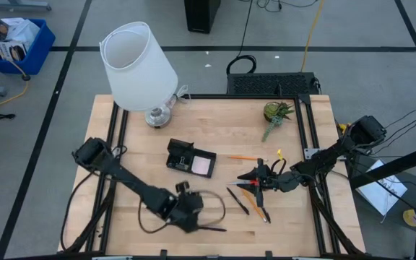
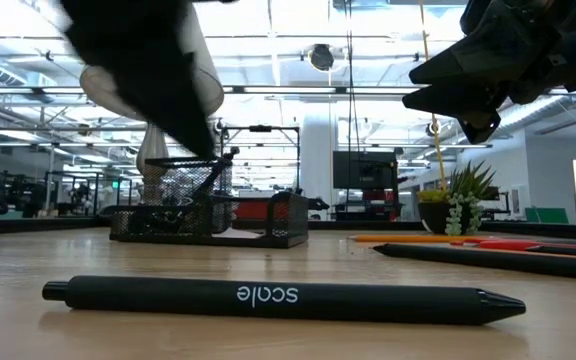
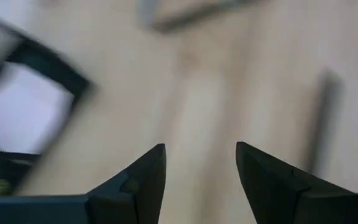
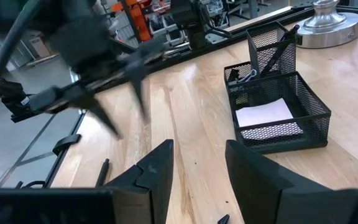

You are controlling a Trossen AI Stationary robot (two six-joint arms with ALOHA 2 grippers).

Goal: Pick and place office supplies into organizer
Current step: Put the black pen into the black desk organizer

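Note:
The black mesh organizer [image 1: 188,157] stands mid-table with a pale pink pad [image 1: 203,165] in its low compartment and a pen upright in its tall section [image 4: 272,50]. My left gripper [image 1: 185,191] hovers just near of the organizer, open and empty; it shows in the left wrist view [image 3: 201,168]. My right gripper [image 1: 243,175] is open and empty above the table, right of the organizer, pointing toward it [image 4: 197,162]. Below and near it lie the red-handled scissors [image 1: 255,193] and black pens [image 1: 237,201]. An orange pencil [image 1: 244,157] lies farther back.
A white lamp [image 1: 139,68] stands at the far left. A green plant sprig [image 1: 274,115] lies at the far right. A black pen [image 2: 278,298] lies by the near edge. Black cables loop around my left arm [image 1: 208,209].

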